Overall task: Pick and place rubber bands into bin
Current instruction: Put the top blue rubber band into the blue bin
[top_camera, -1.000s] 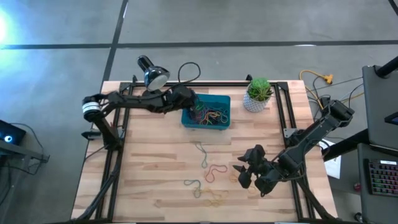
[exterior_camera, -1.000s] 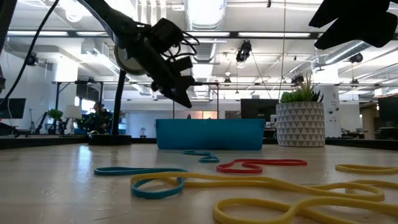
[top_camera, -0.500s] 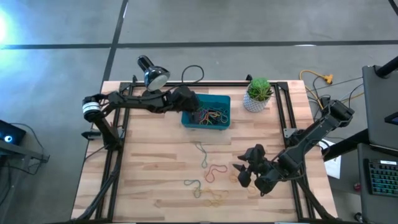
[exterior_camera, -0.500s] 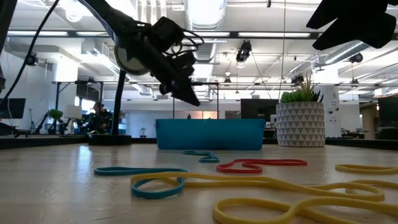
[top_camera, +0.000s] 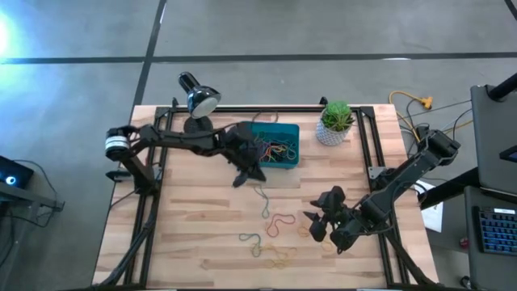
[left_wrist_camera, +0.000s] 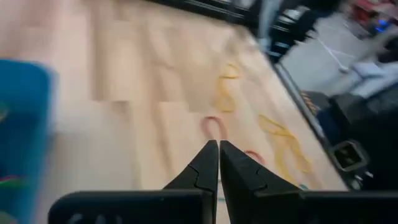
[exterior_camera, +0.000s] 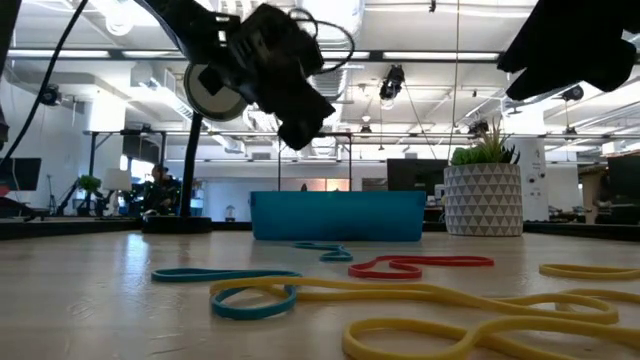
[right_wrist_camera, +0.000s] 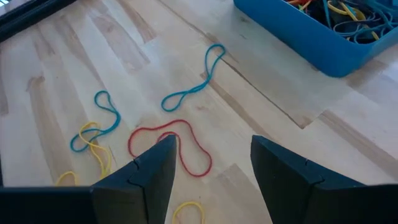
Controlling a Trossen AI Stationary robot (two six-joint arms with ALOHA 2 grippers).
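Note:
The teal bin [top_camera: 279, 128] stands at the table's far middle with a tangle of rubber bands [top_camera: 271, 149] inside. Loose rubber bands lie on the wood nearer the front: a blue one [right_wrist_camera: 199, 78], a red one [right_wrist_camera: 168, 146], a blue and yellow pair [right_wrist_camera: 96, 127], and yellow ones [top_camera: 279, 257]. My left gripper [top_camera: 250, 174] hangs shut and empty above the table, just in front of the bin's near left corner. My right gripper [right_wrist_camera: 214, 162] hovers open above the table, to the right of the red band, with nothing between its fingers.
A white plant pot [top_camera: 334, 123] stands right of the bin and a desk lamp [top_camera: 198, 97] at the far left. Black frame rails [top_camera: 367, 153] run along the table's sides. Bare wood lies between the bin and the loose bands.
My left gripper has swung away from over the bin's left end toward the table's near edge, turning to point across the table toward the loose bands. It has stayed shut and empty.

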